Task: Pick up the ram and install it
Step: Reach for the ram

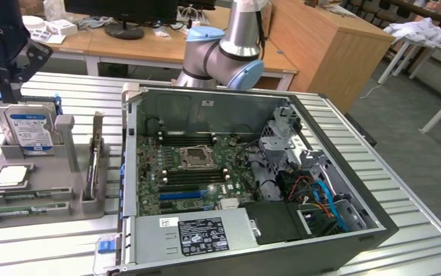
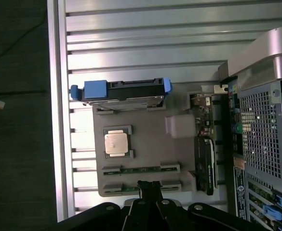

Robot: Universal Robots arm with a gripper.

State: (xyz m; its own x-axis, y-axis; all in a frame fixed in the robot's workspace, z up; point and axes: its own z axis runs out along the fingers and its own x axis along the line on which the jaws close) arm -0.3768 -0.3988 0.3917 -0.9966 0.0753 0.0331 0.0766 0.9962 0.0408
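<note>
Two green ram sticks stand on edge in the front slots of a grey holder on the table: one ram and a second ram beside it. My gripper hangs above the holder at the exterior view's left, over the hard drive end. Its fingers are shut with nothing between them. In the wrist view the fingertips overlap the nearer ram stick. The open PC case shows black memory slots beside the CPU socket.
The holder also carries an upright hard drive with a blue label, a silver CPU chip and an upright expansion card. The arm's base stands behind the case. A slatted metal table lies under everything.
</note>
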